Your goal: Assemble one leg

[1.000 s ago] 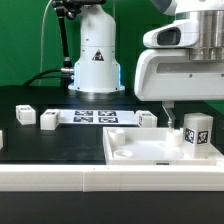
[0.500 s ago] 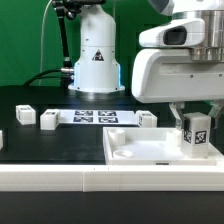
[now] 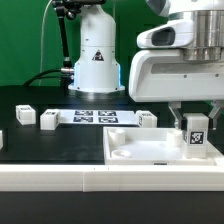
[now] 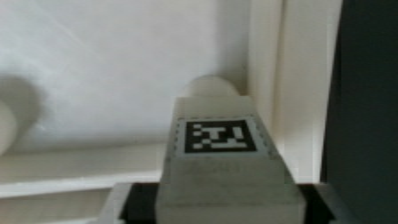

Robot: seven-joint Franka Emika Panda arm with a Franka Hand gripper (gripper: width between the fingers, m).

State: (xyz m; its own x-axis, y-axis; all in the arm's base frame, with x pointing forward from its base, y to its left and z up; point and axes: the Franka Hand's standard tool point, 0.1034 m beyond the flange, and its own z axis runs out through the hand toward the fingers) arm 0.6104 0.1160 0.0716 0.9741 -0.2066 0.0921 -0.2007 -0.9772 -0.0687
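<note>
Where we look, leg: held upright over the white square piece's (image 3: pixel 150 150) near right corner on the exterior view's right.
Gripper (image 3: pixel 197 124): we see it clamped on the leg (image 3: pixel 197 133).
Edges: right rim close beside.
Room: worktop (image 3: pixel 60 140) left open.

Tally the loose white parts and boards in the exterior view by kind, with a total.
Small white legs: 4, one held in the gripper above the square piece, three on the table
Large white square piece: 1
Marker board: 1
Total: 6. A sliver at the exterior view's left edge is too cut off to count.
</note>
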